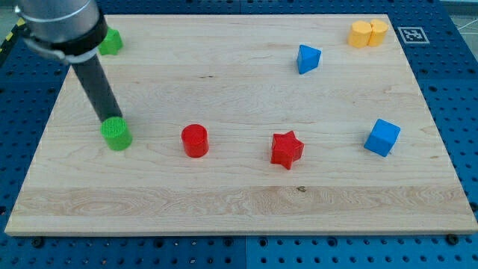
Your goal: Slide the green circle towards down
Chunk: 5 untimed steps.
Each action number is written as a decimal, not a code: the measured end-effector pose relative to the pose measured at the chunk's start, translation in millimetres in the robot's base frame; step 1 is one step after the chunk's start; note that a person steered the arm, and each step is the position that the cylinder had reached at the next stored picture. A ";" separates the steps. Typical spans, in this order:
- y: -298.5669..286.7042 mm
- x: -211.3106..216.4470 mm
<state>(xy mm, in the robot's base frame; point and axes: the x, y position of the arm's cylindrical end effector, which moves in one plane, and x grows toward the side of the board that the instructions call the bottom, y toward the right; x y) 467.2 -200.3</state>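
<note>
The green circle (pixel 116 134) is a small green cylinder on the left part of the wooden board (pixel 239 209). My tip (pixel 110 119) rests against the top edge of the green circle, touching it from the view's top. The dark rod slants up to the arm's body at the view's top left. A second green block (pixel 111 42) sits near the top left corner, partly hidden behind the arm, so its shape is unclear.
A red circle (pixel 195 140) lies to the right of the green circle. A red star (pixel 286 149) is at centre right. A blue cube (pixel 382 137) is at the right, a blue triangle-like block (pixel 308 58) at upper right, and a yellow block (pixel 368 33) at the top right.
</note>
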 end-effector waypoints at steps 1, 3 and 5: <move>21.5 34.7; 45.6 73.1; 91.1 65.5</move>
